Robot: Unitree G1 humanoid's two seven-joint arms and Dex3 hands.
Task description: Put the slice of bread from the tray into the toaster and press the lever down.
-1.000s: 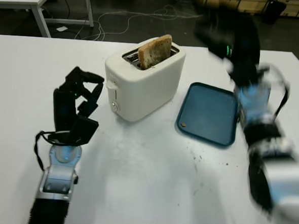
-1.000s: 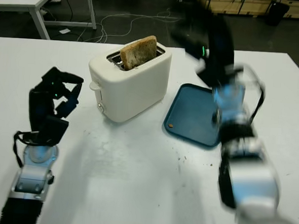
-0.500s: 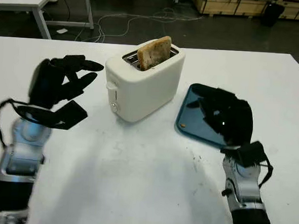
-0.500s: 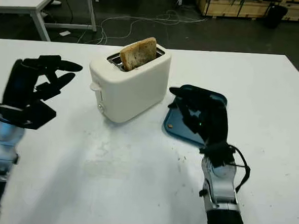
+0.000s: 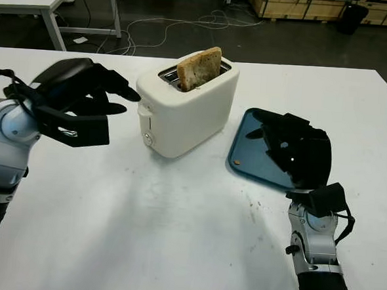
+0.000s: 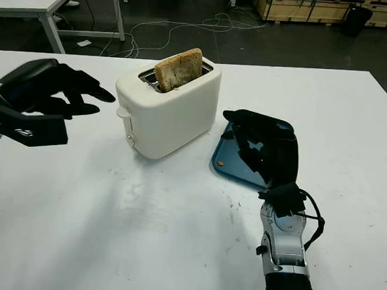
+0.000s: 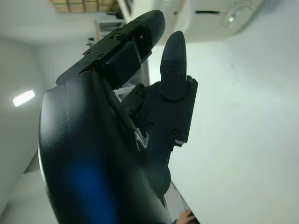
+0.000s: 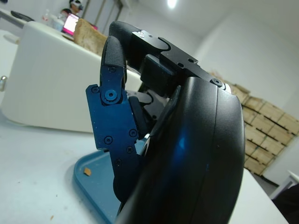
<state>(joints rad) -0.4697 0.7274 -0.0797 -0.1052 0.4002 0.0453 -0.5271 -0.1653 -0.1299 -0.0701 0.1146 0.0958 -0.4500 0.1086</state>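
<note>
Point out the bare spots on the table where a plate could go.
The widest bare patch is the near table, in front of the toaster and between both arms. The far right corner beyond the tray is bare too. It is crowded beside the toaster's lever side, where the left robot hand hovers open, and over the tray, under the open right robot hand.

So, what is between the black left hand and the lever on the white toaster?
Nothing: in the left eye view only bare white table separates the open left hand from the toaster's lever.
</note>
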